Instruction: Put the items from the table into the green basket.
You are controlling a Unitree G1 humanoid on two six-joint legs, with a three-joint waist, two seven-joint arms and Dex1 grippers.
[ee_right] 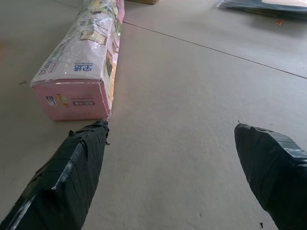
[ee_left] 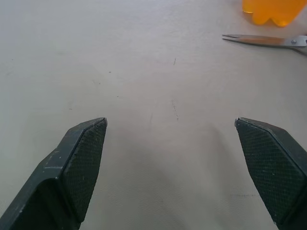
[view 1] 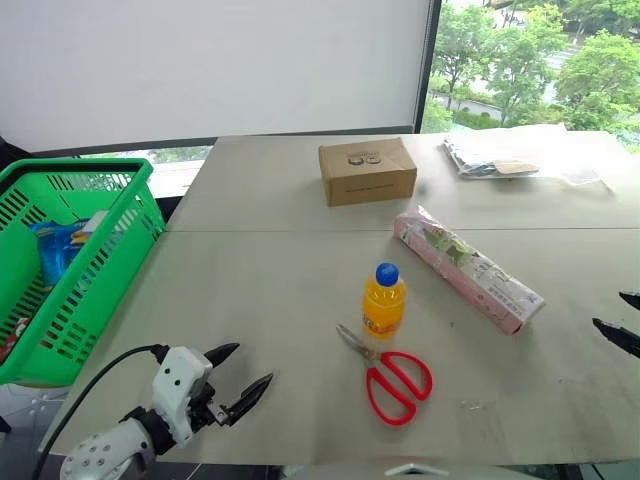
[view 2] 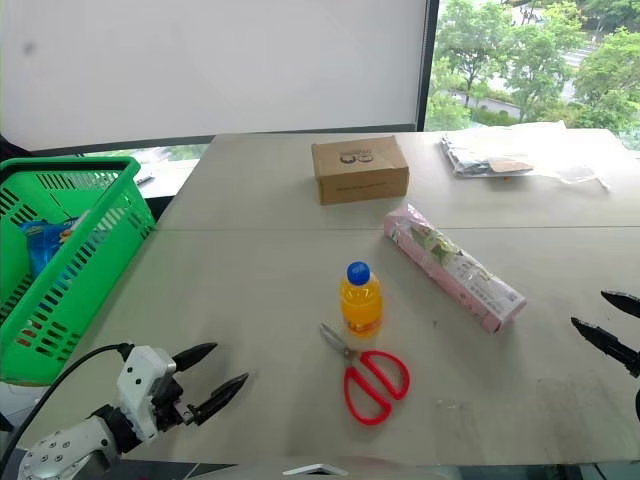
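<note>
Bright, even daylight from the window (view 1: 530, 70); soft shadows.

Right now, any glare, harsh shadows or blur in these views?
Eye views: window bright, table evenly lit, soft shadows only. Left wrist view: bottle and scissors cropped at the edge. Right wrist view: pink carton sharp.

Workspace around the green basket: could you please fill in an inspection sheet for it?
Surface: pale table, seam across it.
Job's things: orange bottle upright beside red scissors; pink carton and cardboard box lying apart; green basket at the table's left edge, some packets already inside.
Clutter: plastic-wrapped bags at the far right.
Grippers: left gripper and right gripper open, empty.
Cables: black cable on left arm.
Surroundings: white blind, window, trees.
</note>
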